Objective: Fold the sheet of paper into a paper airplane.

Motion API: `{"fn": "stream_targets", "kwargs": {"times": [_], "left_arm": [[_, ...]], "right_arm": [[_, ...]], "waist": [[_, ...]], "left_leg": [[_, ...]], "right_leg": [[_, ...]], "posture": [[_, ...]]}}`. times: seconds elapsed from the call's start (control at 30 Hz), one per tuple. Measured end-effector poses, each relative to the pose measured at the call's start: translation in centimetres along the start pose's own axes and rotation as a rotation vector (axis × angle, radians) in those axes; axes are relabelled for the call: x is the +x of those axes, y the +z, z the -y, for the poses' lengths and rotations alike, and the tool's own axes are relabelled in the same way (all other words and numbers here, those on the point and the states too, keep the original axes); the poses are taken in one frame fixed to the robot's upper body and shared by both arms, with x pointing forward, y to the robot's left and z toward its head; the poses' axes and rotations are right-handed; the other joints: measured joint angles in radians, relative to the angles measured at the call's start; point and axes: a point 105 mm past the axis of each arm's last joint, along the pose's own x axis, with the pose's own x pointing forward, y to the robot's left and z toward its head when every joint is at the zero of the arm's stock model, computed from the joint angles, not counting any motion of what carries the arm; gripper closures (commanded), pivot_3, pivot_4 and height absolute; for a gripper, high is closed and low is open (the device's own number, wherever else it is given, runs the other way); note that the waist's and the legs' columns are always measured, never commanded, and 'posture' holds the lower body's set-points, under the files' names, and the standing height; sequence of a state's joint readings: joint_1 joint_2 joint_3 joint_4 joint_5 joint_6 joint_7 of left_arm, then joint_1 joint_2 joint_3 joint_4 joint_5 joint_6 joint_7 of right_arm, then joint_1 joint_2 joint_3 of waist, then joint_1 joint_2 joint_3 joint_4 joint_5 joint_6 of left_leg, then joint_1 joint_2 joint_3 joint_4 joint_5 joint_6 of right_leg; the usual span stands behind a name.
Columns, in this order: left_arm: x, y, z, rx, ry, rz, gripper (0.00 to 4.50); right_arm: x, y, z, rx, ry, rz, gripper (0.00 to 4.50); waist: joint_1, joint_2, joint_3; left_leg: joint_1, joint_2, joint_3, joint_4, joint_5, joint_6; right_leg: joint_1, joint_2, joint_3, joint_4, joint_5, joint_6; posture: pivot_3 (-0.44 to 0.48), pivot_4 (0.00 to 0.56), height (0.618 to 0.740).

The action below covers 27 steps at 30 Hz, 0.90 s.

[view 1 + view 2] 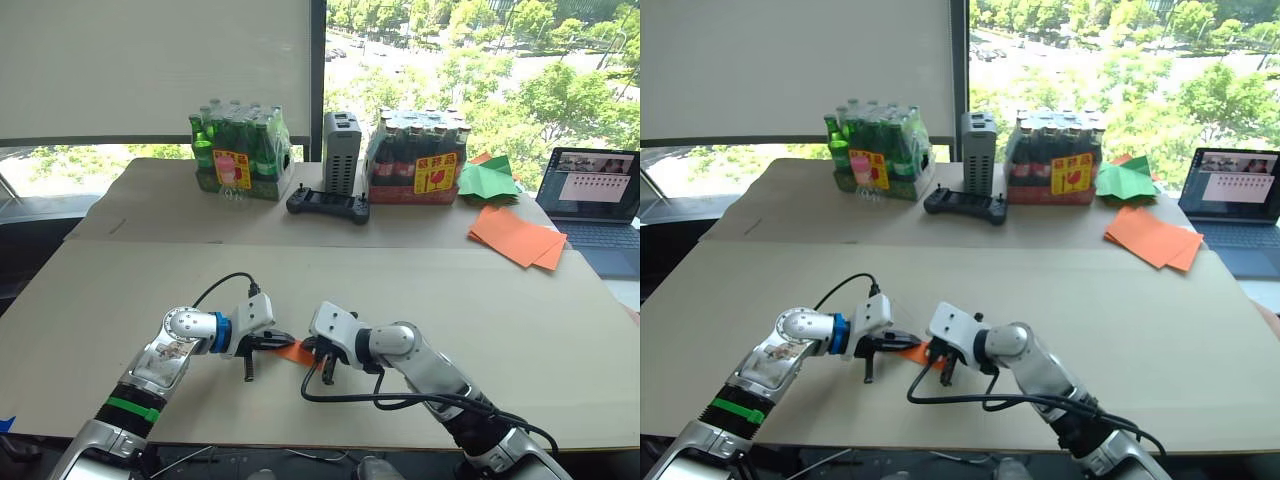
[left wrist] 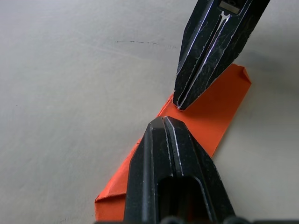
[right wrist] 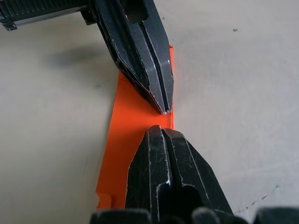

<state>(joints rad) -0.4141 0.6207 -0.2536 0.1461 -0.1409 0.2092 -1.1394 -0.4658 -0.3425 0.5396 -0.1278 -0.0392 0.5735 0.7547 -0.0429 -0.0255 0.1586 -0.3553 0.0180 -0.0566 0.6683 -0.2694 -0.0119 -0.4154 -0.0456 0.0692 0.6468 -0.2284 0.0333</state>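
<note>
While both tips press the folded orange paper, left hand [image 2: 163, 123] & right hand [image 3: 161, 130] closed.

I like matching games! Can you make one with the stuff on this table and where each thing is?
Things:
1. folded orange paper
2. stack of orange sheets
3. laptop
4. black controller

Places:
A. far right edge of the table
B. under both gripper tips
C. between the two bottle packs
D. right side, beside the green paper shape

Pairs: 1-B, 2-D, 3-A, 4-C
</note>
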Motion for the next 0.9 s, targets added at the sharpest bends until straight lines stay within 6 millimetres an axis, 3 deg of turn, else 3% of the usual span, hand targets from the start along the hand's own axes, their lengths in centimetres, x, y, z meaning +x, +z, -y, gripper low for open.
{"fn": "stream_targets", "kwargs": {"times": [0.9], "left_arm": [[0.0, -0.3, 0.1, 0.022, -0.004, -0.011, 4.50]], "right_arm": [[-4.0, -2.8, -0.6, 0.018, -0.040, -0.088, 4.49]], "waist": [[0.004, 0.000, -0.001]], "left_leg": [[0.006, 0.000, -0.001, -0.001, -0.001, 0.001]], "right_leg": [[0.010, 0.000, 0.000, -0.006, -0.006, 0.009]], "posture": [[0.000, 0.150, 0.733]]}}
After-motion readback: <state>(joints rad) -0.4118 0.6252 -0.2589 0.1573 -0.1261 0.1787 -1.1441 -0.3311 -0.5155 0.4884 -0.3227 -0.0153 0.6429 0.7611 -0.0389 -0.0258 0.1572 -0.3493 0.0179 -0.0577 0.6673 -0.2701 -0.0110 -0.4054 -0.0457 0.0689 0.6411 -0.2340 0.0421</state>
